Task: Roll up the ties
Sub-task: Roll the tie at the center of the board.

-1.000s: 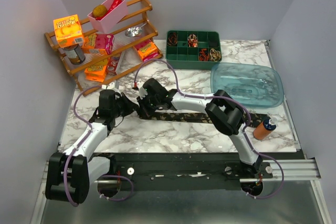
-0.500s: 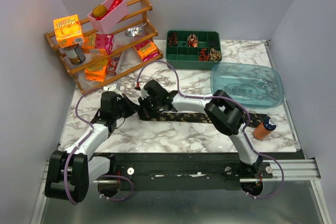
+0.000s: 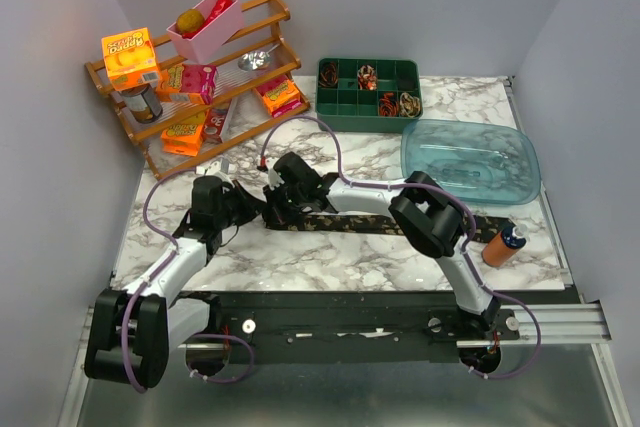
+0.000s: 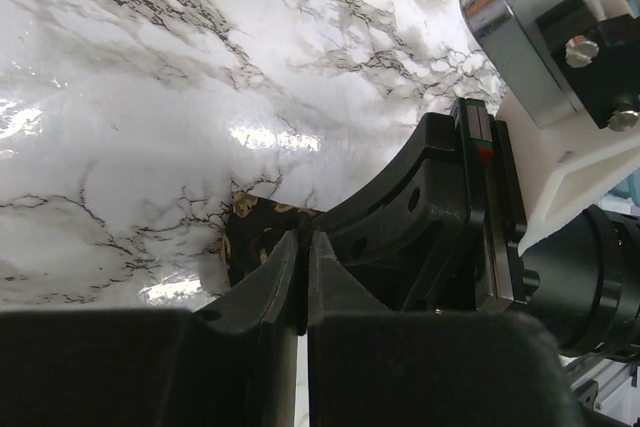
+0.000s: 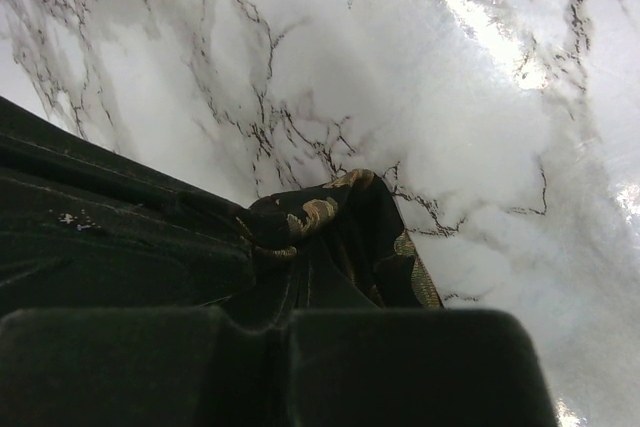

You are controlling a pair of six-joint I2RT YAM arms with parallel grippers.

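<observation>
Bright overhead glare on marble tabletop

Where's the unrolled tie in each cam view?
Top: tie lies across mid-table, left to right.
Left wrist: tie end, lower left of centre.
Right wrist: tie bunched, lower centre.
Shared landmark: marble tabletop.

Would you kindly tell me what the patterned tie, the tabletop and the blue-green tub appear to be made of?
Tie: soft woven fabric, matte dark with tan-gold motifs; it bunches into folds.
Tabletop: glossy marble-look surface with grey veins and glare; stone or laminate, unclear.
Tub: probably translucent teal plastic; smooth and see-through.
</observation>
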